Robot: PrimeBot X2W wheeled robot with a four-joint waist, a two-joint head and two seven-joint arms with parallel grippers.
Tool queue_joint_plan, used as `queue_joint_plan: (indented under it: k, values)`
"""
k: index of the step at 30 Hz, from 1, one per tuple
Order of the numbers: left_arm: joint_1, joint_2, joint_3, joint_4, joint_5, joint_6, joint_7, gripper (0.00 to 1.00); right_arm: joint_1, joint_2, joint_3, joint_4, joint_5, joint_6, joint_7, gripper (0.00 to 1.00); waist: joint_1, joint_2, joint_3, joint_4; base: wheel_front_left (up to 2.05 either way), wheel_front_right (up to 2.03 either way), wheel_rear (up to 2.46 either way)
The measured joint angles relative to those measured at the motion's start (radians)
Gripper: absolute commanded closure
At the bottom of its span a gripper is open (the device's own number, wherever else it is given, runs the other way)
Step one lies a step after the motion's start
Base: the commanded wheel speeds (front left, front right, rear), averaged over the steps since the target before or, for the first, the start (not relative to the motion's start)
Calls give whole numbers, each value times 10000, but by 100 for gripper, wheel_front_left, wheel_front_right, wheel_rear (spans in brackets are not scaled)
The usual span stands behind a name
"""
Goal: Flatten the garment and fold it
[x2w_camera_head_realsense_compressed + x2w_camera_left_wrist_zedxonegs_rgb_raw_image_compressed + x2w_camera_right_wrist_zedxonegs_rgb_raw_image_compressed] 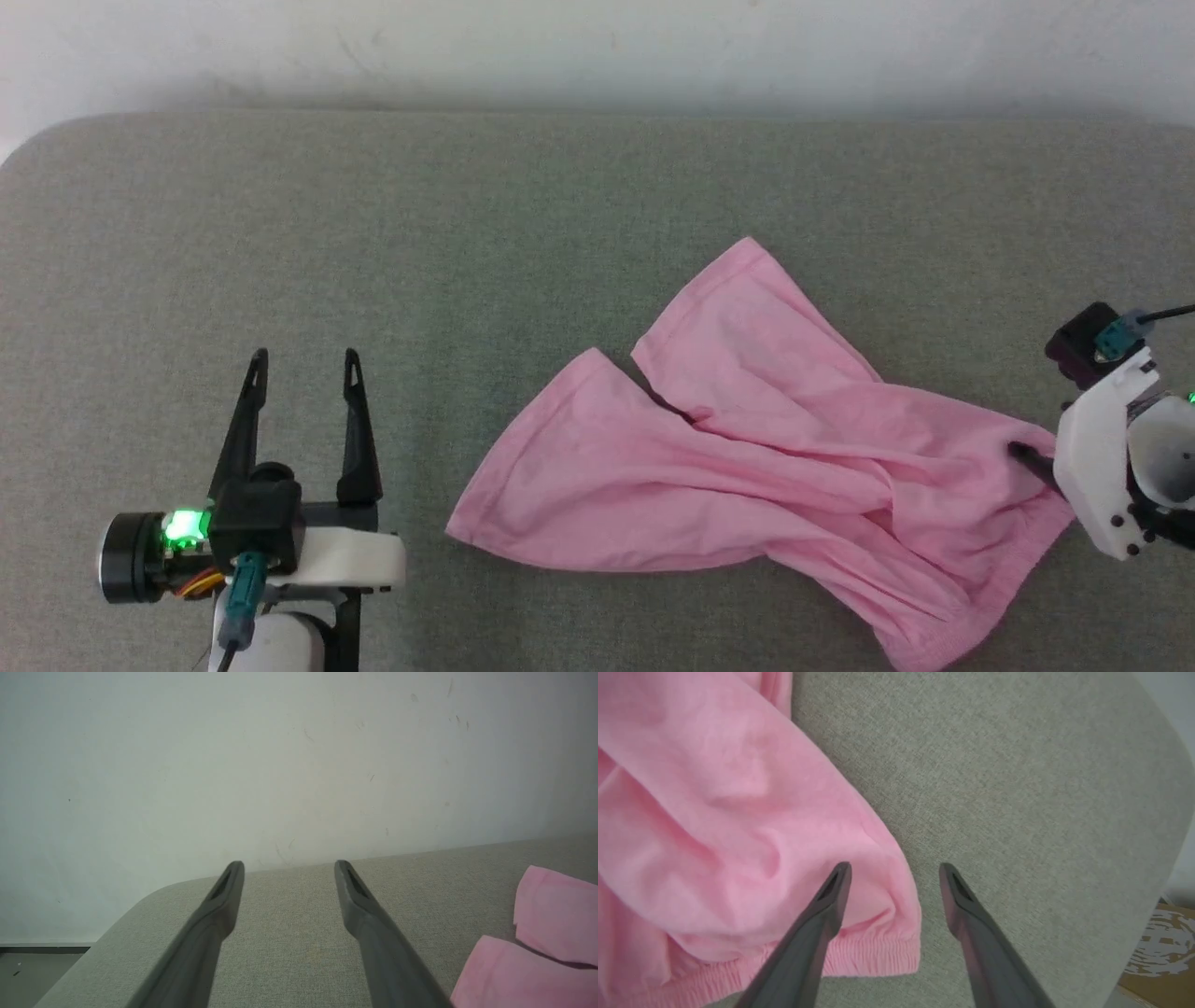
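**Shorts not yet flat; no fold begun**

Progress: early. The light pink soft cloth shorts (747,448) lie right of centre on the grey woven padded surface (467,233), still twisted. Judged from this, flattening is unfinished and folding has not started.

Garment: the gathered elastic waistband (873,952) sits at the robot's right, bunched and partly turned under. Long creases run from it across the seat. The nearer leg (560,467) fans out towards the left and lies fairly smooth. The farther leg (738,317) points up the head view towards the pale wall (560,47), its inner edge overlapping the first at the crotch.

Right gripper (894,865): fingers spread, nothing held, at the waistband corner. One finger is over the pink cloth, the other over bare grey surface. Contact with the cloth cannot be told.

Left gripper (303,355): fingers parted, empty, above the surface well apart from the shorts.

Left to do: pull out the twist, spread the waistband, square both legs, then fold.
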Motion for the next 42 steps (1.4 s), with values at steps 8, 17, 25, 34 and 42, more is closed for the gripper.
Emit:
queue_joint_plan:
  k: [8,17,25,34,42]
  values:
    - [-360,-58,-69,25,-2,2,0,0,-958,431,2243,1507,107,2,-397,0,-3,0,650,276,0,0,0]
    - [-393,-54,-119,100,-4,6,0,0,-2665,228,3578,1745,146,15,-2711,100,1,0,554,472,0,0,0]
    - [-773,-121,-332,40,-10,2,0,0,-4830,961,3344,3545,-94,13,-3889,100,-1,0,658,877,0,0,0]
    - [-1576,-410,-614,15,-17,-77,0,0,-5018,2656,3875,6529,31,12,-3567,100,2,0,1349,1397,0,0,0]
    - [-1562,-54,-454,293,-17,-102,0,0,-4828,2708,4495,6686,848,-63,-4520,0,0,0,1332,1363,0,0,0]
